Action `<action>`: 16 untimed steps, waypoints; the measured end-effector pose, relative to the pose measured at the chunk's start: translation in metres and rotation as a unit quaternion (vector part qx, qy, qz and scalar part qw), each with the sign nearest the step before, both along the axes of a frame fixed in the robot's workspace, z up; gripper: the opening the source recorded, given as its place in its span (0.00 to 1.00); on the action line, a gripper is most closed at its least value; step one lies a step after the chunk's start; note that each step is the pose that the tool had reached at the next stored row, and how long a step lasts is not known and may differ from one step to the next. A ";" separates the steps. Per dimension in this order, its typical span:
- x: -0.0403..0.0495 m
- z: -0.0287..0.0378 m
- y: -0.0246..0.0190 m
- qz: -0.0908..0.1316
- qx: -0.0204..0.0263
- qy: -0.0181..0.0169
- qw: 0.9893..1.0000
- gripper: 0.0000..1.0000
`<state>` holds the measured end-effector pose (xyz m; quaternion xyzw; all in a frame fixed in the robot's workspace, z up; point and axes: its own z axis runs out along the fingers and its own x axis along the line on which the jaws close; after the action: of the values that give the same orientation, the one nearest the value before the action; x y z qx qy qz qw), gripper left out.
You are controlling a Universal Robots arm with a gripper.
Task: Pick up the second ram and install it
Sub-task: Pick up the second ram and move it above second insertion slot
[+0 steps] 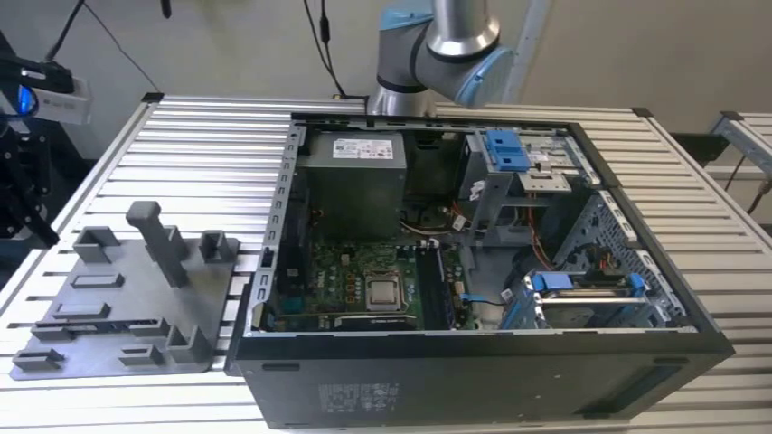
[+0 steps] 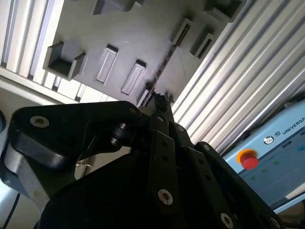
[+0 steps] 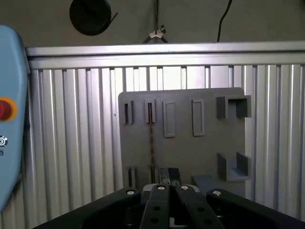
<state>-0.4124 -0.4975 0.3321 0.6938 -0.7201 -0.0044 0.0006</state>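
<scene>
While well above the tray (image 3: 190, 152) and its edge-standing second ram (image 3: 152, 138), pincer (image 3: 170, 174) state unclear.

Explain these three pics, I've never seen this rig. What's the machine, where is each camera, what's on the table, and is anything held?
The machine is one grey and blue robot arm at the far side of a ribbed aluminium table. The exterior view is taken from off the arm. It shows an open black computer case and, on the exterior view's left, a flat grey plastic tray with pegs. Both wrist views come from cameras riding on the arm and look past its black tool at that tray. A thin dark circuit-board stick, the second ram, stands on edge in a tray slot. The tool is close over one end. I cannot tell whether it grips the stick.
</scene>
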 end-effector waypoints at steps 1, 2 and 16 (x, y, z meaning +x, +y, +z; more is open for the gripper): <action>0.0000 0.0000 0.0000 0.000 0.000 0.000 1.000 0.11; 0.0000 0.0000 0.0000 0.000 0.000 0.000 1.000 0.11; 0.0000 -0.0001 -0.0002 0.000 0.000 0.000 1.000 0.24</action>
<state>-0.4124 -0.4977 0.3320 0.6939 -0.7201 -0.0044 0.0005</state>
